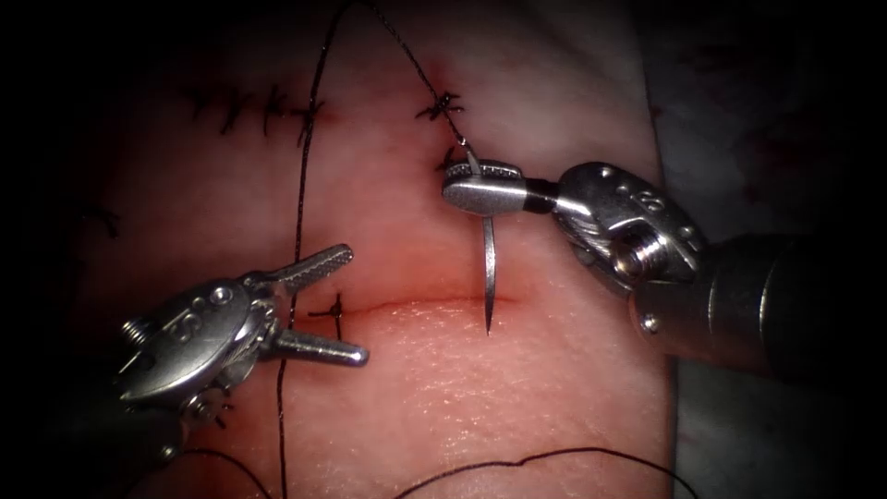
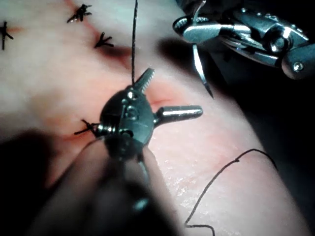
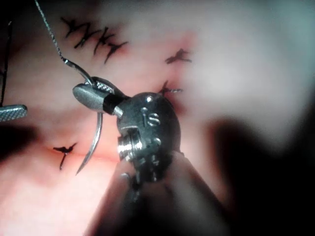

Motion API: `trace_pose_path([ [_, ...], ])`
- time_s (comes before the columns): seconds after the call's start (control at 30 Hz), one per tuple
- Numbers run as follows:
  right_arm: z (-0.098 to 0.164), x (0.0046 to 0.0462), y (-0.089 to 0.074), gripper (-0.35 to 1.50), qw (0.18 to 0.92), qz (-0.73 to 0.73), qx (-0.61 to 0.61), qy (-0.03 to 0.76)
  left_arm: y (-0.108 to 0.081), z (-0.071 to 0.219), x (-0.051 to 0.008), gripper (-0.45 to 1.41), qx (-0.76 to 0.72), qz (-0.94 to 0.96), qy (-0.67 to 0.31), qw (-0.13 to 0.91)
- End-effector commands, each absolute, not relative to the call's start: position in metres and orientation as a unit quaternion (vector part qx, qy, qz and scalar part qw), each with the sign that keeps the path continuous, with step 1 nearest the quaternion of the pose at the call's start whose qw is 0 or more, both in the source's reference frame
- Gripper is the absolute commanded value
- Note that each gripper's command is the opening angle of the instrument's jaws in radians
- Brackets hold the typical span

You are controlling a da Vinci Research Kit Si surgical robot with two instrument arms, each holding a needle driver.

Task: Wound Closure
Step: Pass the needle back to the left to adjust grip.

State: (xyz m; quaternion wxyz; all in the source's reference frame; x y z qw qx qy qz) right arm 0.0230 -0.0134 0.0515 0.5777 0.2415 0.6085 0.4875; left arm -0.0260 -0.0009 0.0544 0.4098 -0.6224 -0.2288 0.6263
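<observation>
Endoscope view, going left to right: the left pincer (image 1: 323,300) sits wide open on the left, holding nothing, one prong above the cut (image 1: 416,303) and one below it, right next to an old stitch (image 1: 334,312). The dark thread (image 1: 297,231) runs past it from far to near.

Further right, the right pincer (image 1: 480,189) is clamped shut on the needle (image 1: 488,268), gripping it close to its thread end. The needle's long axis points from far to near, and its tip reaches just past the line of the cut, to its near side. I can't tell if it's actually pricking the tissue (image 1: 480,397) or just hovering.

So the tip lies to the right of the open left pincer, well apart, with the bare stretch of cut between them.
</observation>
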Motion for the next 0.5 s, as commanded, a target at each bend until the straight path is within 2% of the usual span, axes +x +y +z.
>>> trace_pose_path([
  [0.03,0.0519,0.0241,-0.0131,-0.35,0.576,0.485,0.242,0.612,-0.0004,0.0555,-0.0267,0.71,-0.622,0.617,-0.241,0.419],
  [0.5,0.0516,0.0248,-0.0144,-0.35,0.561,0.47,0.21,0.648,0.0013,0.0578,-0.0298,0.67,-0.606,0.6,-0.269,0.447],
])
